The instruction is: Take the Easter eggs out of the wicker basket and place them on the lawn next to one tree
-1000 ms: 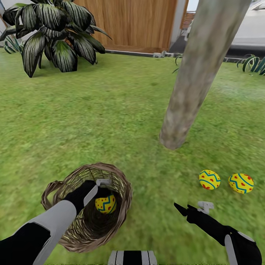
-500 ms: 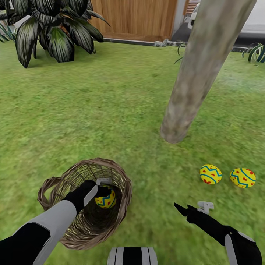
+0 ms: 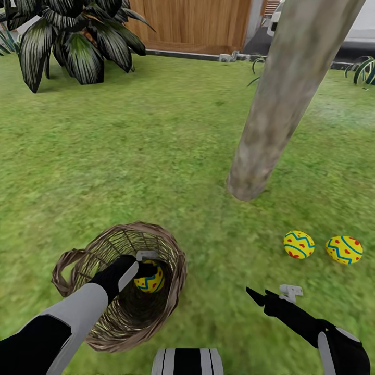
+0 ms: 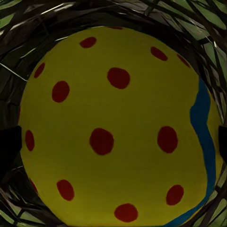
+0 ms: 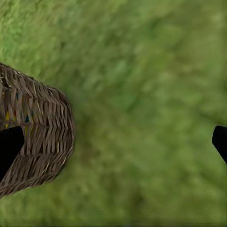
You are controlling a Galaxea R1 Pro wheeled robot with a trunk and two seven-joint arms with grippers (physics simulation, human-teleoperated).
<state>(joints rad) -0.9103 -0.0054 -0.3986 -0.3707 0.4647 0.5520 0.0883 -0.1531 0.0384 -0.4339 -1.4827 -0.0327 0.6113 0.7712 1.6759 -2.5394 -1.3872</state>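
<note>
The wicker basket (image 3: 174, 250) stands on the lawn (image 3: 156, 156) at lower left and holds one yellow Easter egg (image 3: 149, 278). My left gripper (image 3: 148, 268) reaches down into the basket, open, its fingers on either side of that egg (image 4: 113, 118). Two more eggs (image 3: 298, 245) (image 3: 344, 250) lie on the grass a little to the right of the pale tree trunk (image 3: 271, 120). My right gripper (image 3: 263, 298) hovers open over bare grass between the basket and those eggs; the basket's side (image 5: 42, 142) shows in the right wrist view.
A dark broad-leaved plant (image 3: 67, 36) grows at the back left, before a wooden fence (image 3: 192, 23). Smaller striped plants (image 3: 364, 70) sit at the back right. Open grass stretches between the basket and the trunk.
The whole picture slid as the camera moved. My left gripper has come down closer onto the egg in the basket. The right arm and the two eggs on the grass kept still.
</note>
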